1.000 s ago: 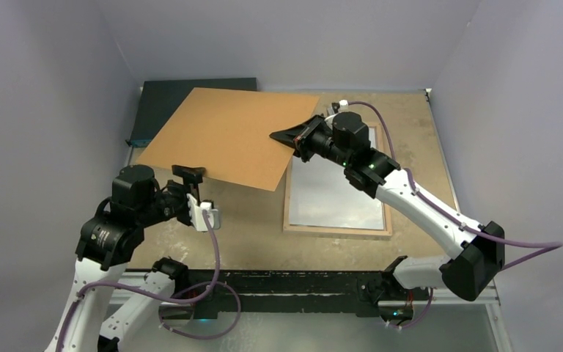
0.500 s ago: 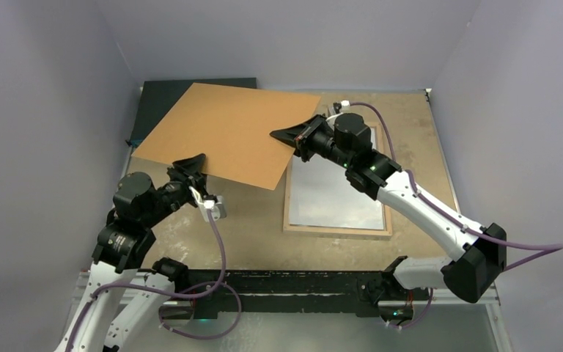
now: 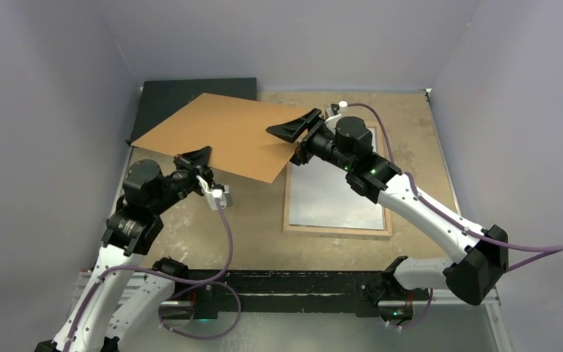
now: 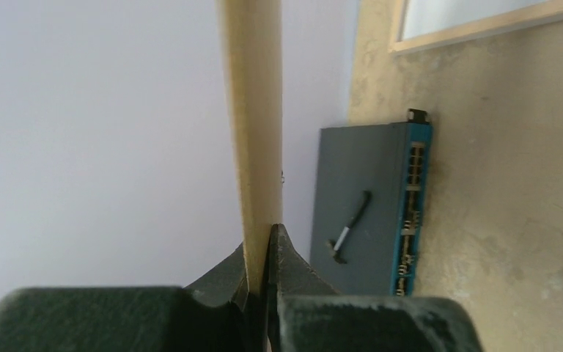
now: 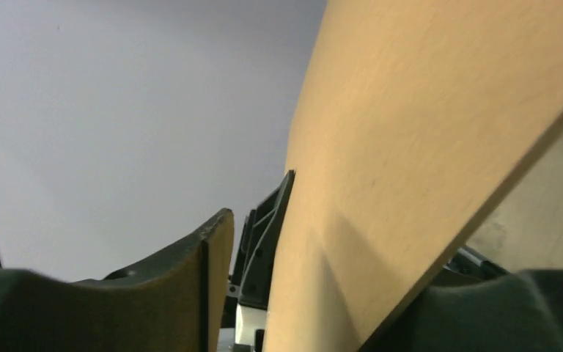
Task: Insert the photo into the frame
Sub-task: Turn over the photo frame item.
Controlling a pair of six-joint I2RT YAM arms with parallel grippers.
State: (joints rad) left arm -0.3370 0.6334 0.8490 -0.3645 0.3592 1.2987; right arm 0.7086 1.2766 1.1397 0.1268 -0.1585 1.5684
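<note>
A plain brown backing board hangs tilted above the back left of the table. My left gripper is shut on its near left edge; in the left wrist view the board's edge runs straight up from between the pinched jaws of that gripper. My right gripper stands open around the board's right corner, with one finger clear of the board. The frame lies flat, a pale pane showing inside its wood rim, under the right arm. The photo is not in view.
A dark grey flat box sits at the back left corner, partly under the board; its blue port side shows in the left wrist view. Grey walls close in the table on three sides.
My left gripper rose to the board's near left edge and shut on it. My right gripper's jaws opened off the board. The board's tilt changed slightly.
</note>
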